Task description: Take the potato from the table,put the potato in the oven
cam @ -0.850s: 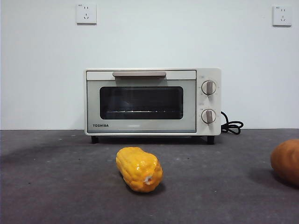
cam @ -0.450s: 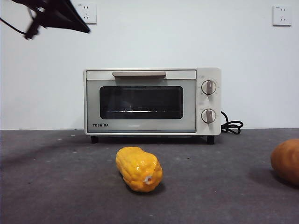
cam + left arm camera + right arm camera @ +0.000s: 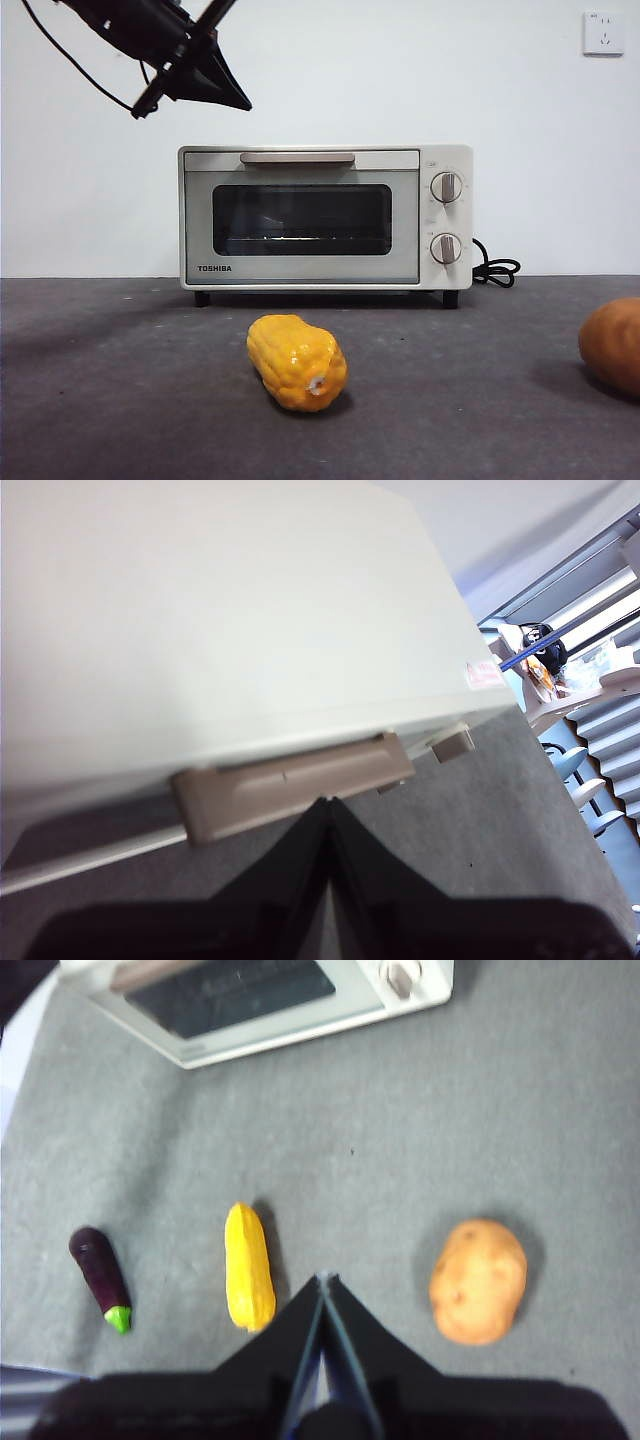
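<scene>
One yellow bumpy corn-like piece [image 3: 298, 362] lies nearest on the tabletop [image 3: 120, 400], with one small purple eggplant [image 3: 100, 1278] off to its side. One potato [image 3: 478, 1281], a rounded orange-brown lump with dull skin, rests on the tabletop well apart from the corn, beyond the right hand [image 3: 323, 1282], whose jaws are pressed together, empty. Farther back stands one cream-white oven [image 3: 325, 217], door closed. The left hand [image 3: 328, 806], jaws together and empty, hovers above the oven's beige handle [image 3: 290, 793], far from the potato.
</scene>
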`<state>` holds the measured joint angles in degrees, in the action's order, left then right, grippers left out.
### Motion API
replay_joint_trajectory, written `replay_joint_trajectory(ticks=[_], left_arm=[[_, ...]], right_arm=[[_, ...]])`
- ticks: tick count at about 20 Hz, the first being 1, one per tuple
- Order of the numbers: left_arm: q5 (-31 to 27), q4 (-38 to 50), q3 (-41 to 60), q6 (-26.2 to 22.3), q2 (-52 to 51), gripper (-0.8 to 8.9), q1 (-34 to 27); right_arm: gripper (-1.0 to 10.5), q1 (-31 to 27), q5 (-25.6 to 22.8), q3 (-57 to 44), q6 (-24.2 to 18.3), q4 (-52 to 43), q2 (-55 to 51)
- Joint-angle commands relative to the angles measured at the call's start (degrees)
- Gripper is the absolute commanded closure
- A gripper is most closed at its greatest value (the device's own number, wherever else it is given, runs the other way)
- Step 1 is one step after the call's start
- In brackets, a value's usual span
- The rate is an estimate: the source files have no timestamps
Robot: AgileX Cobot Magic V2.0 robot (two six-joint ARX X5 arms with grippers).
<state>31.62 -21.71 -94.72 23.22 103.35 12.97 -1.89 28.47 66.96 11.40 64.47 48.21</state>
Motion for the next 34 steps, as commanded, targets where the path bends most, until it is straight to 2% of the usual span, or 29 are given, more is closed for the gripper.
replay_joint_trajectory(ticks=[1, 3, 6, 8, 13, 16, 20, 29, 34], left_arm=[[-0.35, 0.15, -1.42, 0.26, 2.56, 8.19, 0.48], [-1.81, 0.13, -1.92, 0.24, 4.09, 8.19, 0.9], [-4.09, 0.37, -1.92, 0.24, 5.66, 8.19, 1.38], [-5.53, 1.46, -1.92, 0.24, 6.34, 8.19, 1.97], [-7.89, 3.8, -1.92, -0.37, 6.49, 8.19, 3.69], [-12.24, 2.91, -1.92, -3.08, 6.49, 8.19, 5.16], [-15.17, 1.95, -1.92, -3.48, 6.49, 8.19, 5.51], [-15.61, -6.19, -1.92, -6.27, 6.51, 8.2, 5.9], [-17.0, -11.3, -1.92, -11.26, 6.51, 8.2, 7.63]], right_arm=[[9.5, 0.04, 0.15, 0.07, -0.94, 0.66, -0.09], [9.5, 0.04, 1.31, 0.13, -0.92, 1.18, -0.09], [9.5, 0.02, 7.21, 0.72, -0.92, 1.4, -0.09], [9.5, 0.02, 8.57, 1.33, -0.9, 1.4, -0.09], [9.5, 0.02, 8.63, 1.7, -0.09, 1.57, -0.09], [9.5, 0.02, 8.72, 1.73, 0.61, 1.66, -0.09], [9.5, 0.04, 10.62, 2.54, 0.57, 2.75, -0.11], [9.5, 0.02, 10.58, 8.17, -0.52, 6.1, -0.11], [9.5, 0.02, 10.56, 11.08, -1.18, 7.65, -0.11]])
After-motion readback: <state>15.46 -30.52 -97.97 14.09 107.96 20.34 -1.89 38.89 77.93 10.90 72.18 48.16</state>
